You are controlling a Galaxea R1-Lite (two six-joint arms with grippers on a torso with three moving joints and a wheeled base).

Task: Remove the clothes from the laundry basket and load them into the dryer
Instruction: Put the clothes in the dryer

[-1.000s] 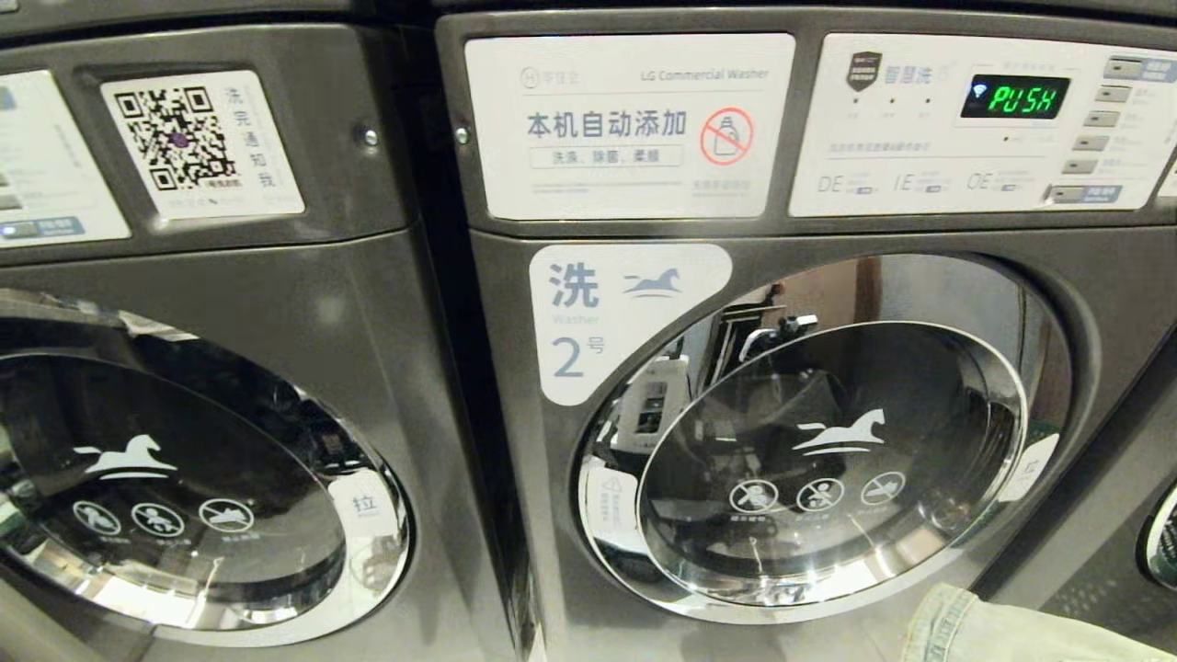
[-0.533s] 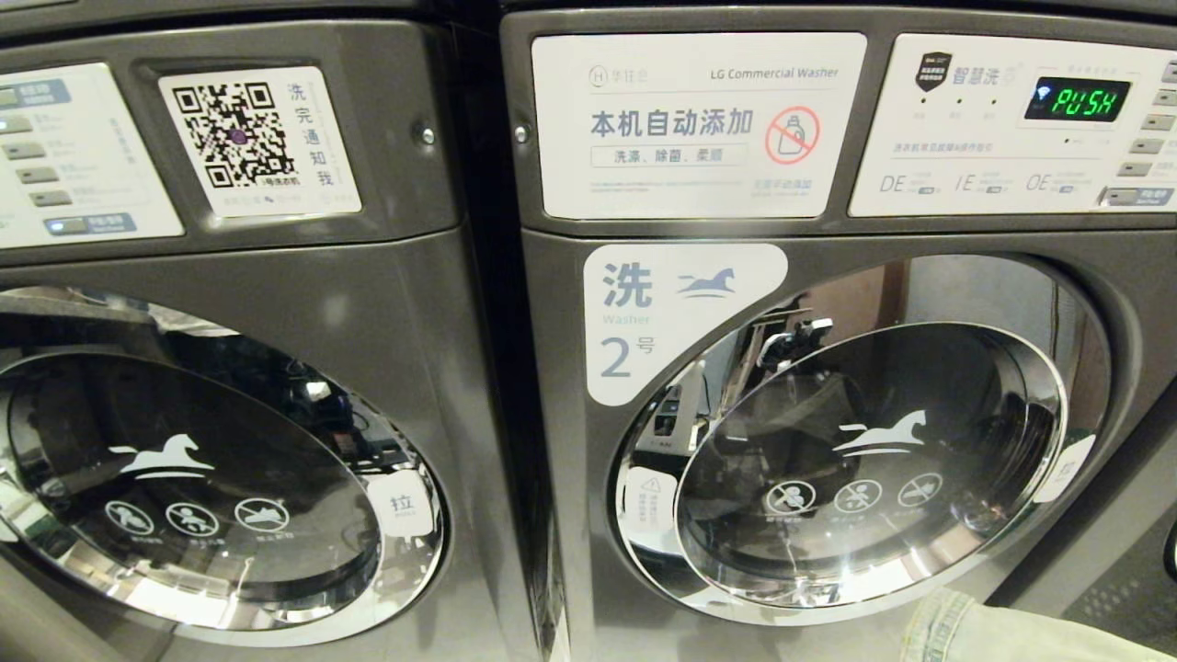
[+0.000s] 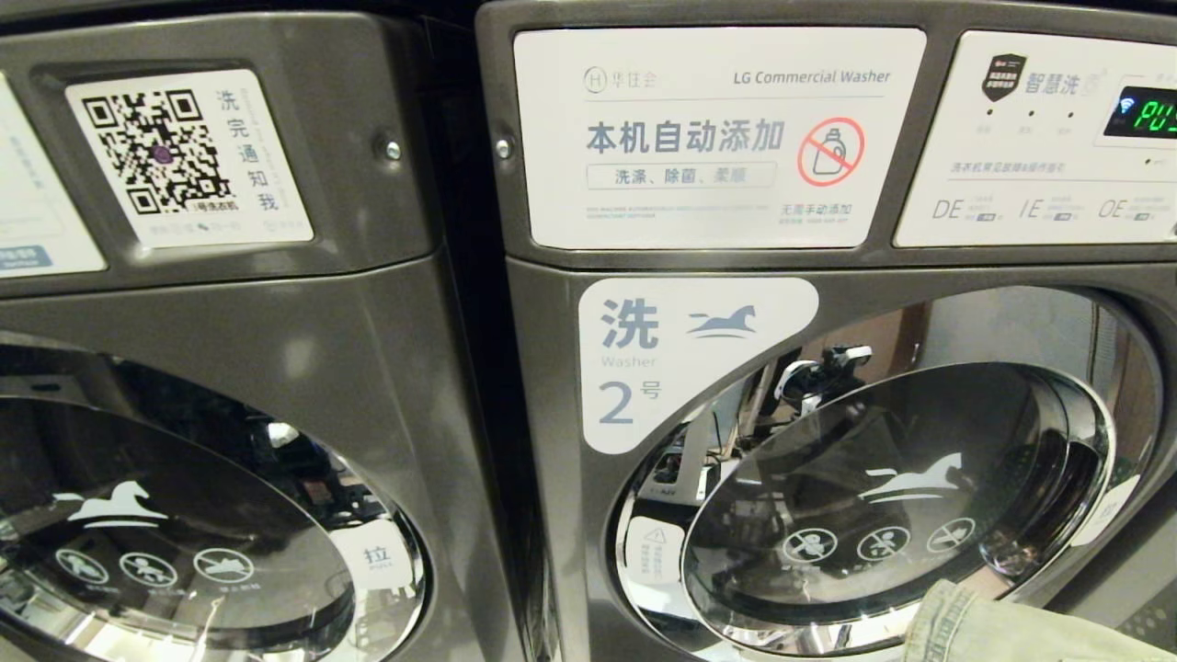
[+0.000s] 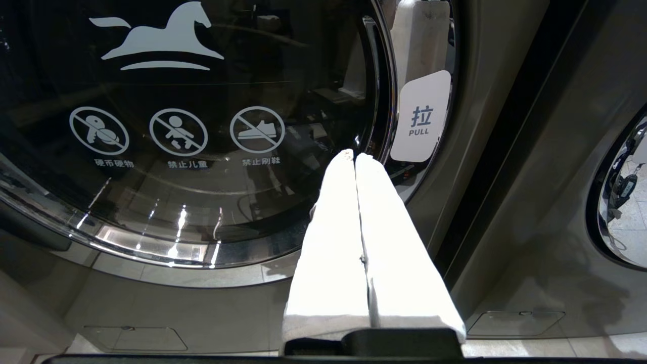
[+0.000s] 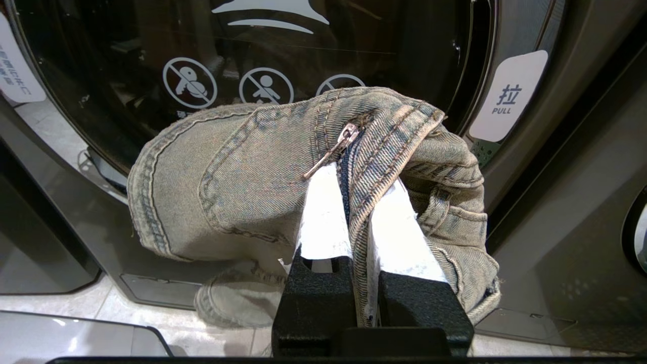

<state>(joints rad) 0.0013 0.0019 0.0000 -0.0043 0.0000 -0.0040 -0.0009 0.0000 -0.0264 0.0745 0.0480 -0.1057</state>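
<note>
A pair of faded denim jeans (image 5: 227, 172) hangs bunched from my right gripper (image 5: 359, 177), which is shut on the fabric beside the zipper. The jeans hang close before the closed round glass door (image 5: 303, 45) of the grey machine marked Washer 2 (image 3: 699, 359). In the head view only a corner of the jeans (image 3: 1002, 634) shows at the bottom right. My left gripper (image 4: 355, 154) is shut and empty, level before the closed door (image 4: 177, 126) of the neighbouring machine. The laundry basket is out of view.
Both machines stand side by side with a dark gap (image 3: 460, 368) between them. White PULL tabs (image 5: 507, 96) (image 4: 421, 117) sit at each door's right rim. A lit control panel (image 3: 1057, 138) tops the right machine. Pale floor tiles (image 5: 76, 338) lie below.
The whole head view has shifted and the machines look larger and lower, so the camera has moved nearer. The jeans corner stays at the bottom right.
</note>
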